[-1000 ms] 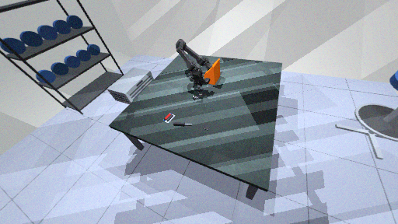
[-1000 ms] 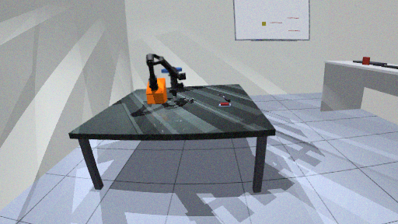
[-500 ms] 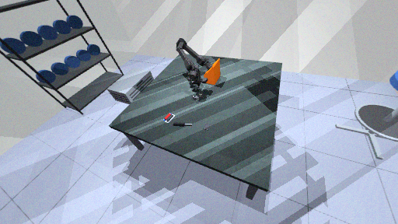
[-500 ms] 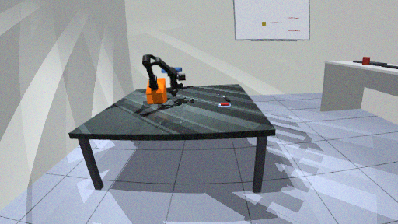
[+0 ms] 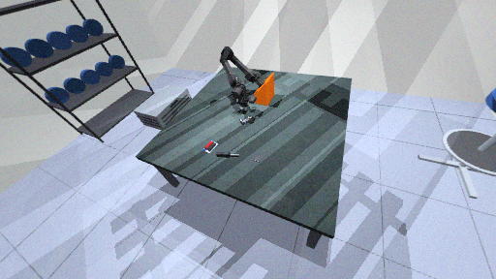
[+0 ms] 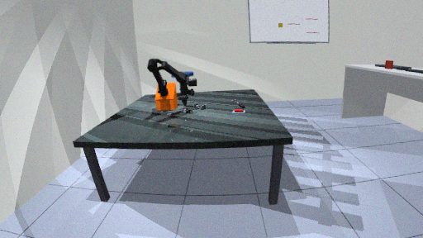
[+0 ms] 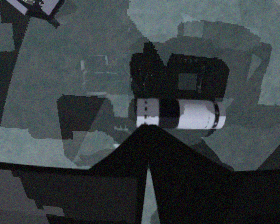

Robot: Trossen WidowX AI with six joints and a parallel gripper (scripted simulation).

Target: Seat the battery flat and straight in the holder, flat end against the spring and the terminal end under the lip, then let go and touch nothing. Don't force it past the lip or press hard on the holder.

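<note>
The battery (image 7: pixel 196 114), silver and white with a dark band, lies sideways on the table just beyond the fingertips in the wrist view. My gripper (image 7: pixel 148 131) (image 6: pixel 184 104) is shut and empty, low over the table, its tips overlapping the battery's near edge in that view. Contact cannot be told. What looks like the holder (image 7: pixel 38 7) (image 5: pixel 247 120) (image 6: pixel 199 107), dark inside with pale edges, is cut off at the wrist view's top left. The battery is outside it and apart from it. The spring and lip cannot be made out.
An orange block (image 5: pixel 264 91) (image 6: pixel 166 97) stands beside the arm. Farther out on the table (image 5: pixel 300 163) lie a red piece on a small pale tray (image 5: pixel 210 145) (image 6: pixel 239 110) and a dark pen-like rod (image 5: pixel 228 155). Dark shadows surround the battery.
</note>
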